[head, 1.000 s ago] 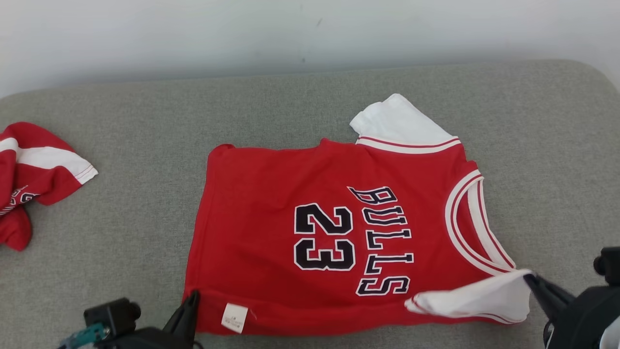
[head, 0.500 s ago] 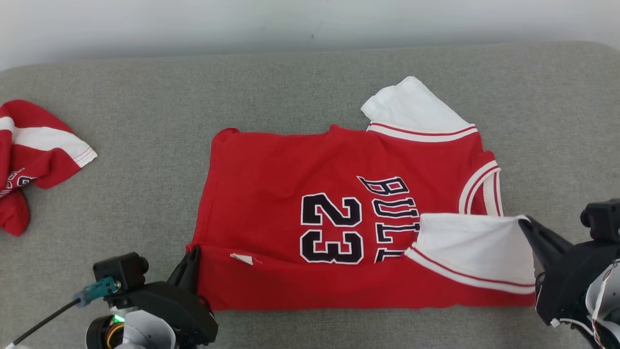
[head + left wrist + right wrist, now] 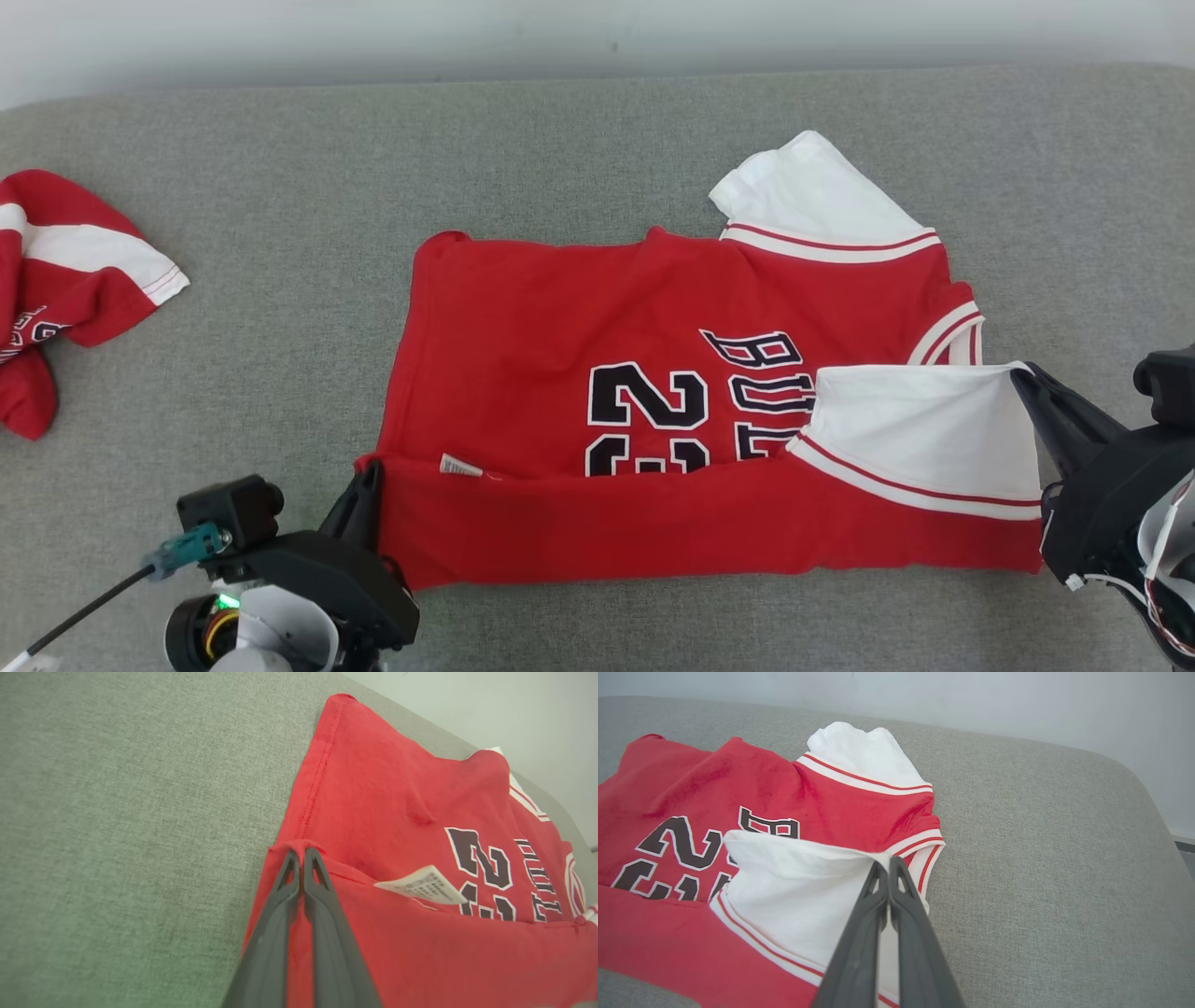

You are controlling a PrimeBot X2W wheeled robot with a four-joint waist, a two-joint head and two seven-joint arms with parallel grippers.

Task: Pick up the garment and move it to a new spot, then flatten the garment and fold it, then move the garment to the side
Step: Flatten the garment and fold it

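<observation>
The red jersey in the middle of the bench bears a black, white-edged "23", its lower part hidden by a fold. Beside it stands "BU", with the rest of the word covered. The print on its white label is too small to read. Lettering on the second red garment at the bench's left edge is illegible.

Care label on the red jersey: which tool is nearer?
Left: left tool pinches the hem corner beside the care label; right tool pinches the white sleeve at the jersey's far end.

surface: grey woven cushion, rounded far right corner | far: plain pale wall, small dark specks | light: soft, even
</observation>
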